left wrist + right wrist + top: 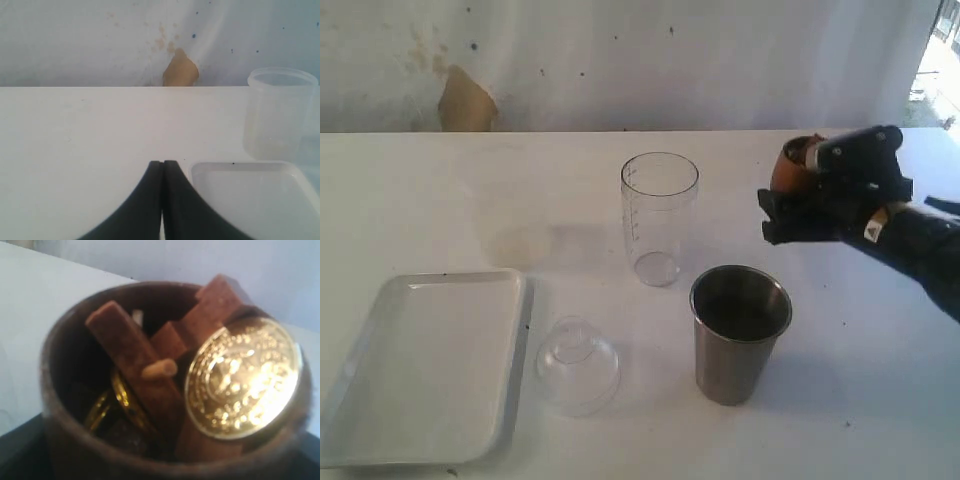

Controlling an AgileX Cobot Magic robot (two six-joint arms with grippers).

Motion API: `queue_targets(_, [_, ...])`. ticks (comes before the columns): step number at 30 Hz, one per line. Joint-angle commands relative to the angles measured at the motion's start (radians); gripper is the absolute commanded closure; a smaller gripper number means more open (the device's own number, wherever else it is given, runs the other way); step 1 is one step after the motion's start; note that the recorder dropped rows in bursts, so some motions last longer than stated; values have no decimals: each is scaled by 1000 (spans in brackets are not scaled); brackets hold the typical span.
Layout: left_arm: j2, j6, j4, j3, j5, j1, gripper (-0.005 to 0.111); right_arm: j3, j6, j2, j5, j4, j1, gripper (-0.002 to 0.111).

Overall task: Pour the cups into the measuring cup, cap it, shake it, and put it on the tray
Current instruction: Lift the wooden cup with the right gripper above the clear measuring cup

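My right gripper (798, 200) is shut on the brown wooden cup (790, 168) and holds it in the air, right of the clear measuring cup (659, 217). The right wrist view looks into the wooden cup (70, 440), which holds brown wooden sticks (135, 360) and gold coins (242, 377). In front of the measuring cup, the steel tumbler (738, 334) stands upright on the table. The white tray (425, 365) lies at the front left. My left gripper (162, 164) is shut and holds nothing, over the table beside the tray (250, 200). The measuring cup (277, 115) stands beyond it.
A clear dome-shaped lid (576, 364) rests on the table between the tray and the tumbler. A white wall with a tan patch (466, 100) backs the table's far edge. The left arm is out of the exterior view.
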Motion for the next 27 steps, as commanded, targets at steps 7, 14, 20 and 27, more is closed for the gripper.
queue_targets(7, [-5, 0, 1, 5, 2, -4, 107, -390, 125, 24, 298, -127, 65, 108])
queue_targets(14, [-5, 0, 1, 5, 2, -4, 107, -587, 90, 156, 336, -175, 112, 108])
queue_targets(20, [-5, 0, 1, 5, 2, -4, 107, -676, 88, 226, 337, -242, 119, 108])
queue_targets(27, [-5, 0, 1, 5, 2, -4, 107, -692, -44, 240, 311, -322, 125, 108])
